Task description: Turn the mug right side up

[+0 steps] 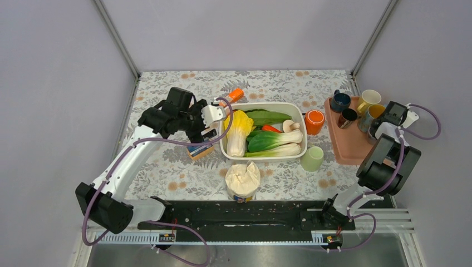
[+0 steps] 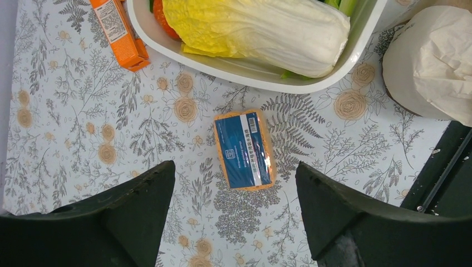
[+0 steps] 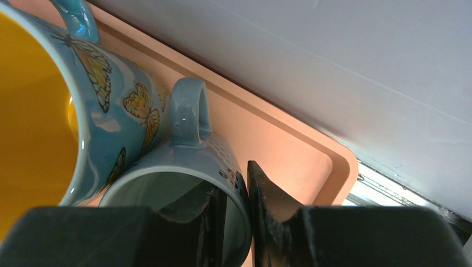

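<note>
The right gripper [image 3: 238, 194] has its jaws clenched on the wall of a grey-blue mug [image 3: 189, 156], one finger inside the mouth and the other pressed against the outer side. In the right wrist view the mug's open mouth faces the camera and its handle points to 12 o'clock. It looks as though it is standing on its base on the pink tray [image 3: 278, 150], close to a rounded corner. A butterfly mug [image 3: 106, 111] with a yellow interior touches it at about 10 o'clock. From above, the tray lies at 3 o'clock from the white basin [image 1: 264, 157], and the gripper hides most of the grasped mug there.

The turning itself appears done, so the step in hand is setting down and letting go. The next move calls for opening the fingers only a little, since the butterfly mug stands tight against it. The lift should then go straight up so the inner finger clears the rim without tipping the mug.

The left gripper [image 2: 234, 172] hangs released, jaws wide, above a blue and orange packet [image 2: 244, 149] at 9 o'clock from the basin. It plays no part in this step.
</note>
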Controlling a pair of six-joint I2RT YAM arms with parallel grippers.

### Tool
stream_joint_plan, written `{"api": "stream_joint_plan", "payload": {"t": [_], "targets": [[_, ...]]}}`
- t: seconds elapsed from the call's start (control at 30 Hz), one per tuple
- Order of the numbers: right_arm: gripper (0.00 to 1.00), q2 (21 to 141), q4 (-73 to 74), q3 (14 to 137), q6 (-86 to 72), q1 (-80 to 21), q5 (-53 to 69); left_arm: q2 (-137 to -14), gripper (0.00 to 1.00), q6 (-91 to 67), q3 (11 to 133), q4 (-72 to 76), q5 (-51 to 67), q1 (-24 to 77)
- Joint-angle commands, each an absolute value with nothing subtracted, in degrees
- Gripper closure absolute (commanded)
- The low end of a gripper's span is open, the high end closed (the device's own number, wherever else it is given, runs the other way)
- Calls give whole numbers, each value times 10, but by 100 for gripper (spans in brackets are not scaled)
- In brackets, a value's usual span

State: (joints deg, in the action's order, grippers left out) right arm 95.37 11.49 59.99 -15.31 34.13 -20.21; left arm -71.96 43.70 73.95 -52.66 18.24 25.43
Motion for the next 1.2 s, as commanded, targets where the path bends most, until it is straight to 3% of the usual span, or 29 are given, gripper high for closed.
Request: {"api": "stream_joint_plan", "payload": {"t": [0.0, 0.7, 0.93, 1.17], "targets": [[100, 964, 85, 640, -155, 344, -192, -725, 18, 441, 770, -512, 203, 249], [99, 981, 137, 667, -154, 351, -207, -719, 17, 446, 763, -512, 205, 245], [54, 984, 144, 662, -163, 364, -189, -718, 17, 447, 762, -512, 206, 244], [45, 956, 144, 665, -157, 364, -191, -715, 17, 448, 760, -513, 208, 244]]}}
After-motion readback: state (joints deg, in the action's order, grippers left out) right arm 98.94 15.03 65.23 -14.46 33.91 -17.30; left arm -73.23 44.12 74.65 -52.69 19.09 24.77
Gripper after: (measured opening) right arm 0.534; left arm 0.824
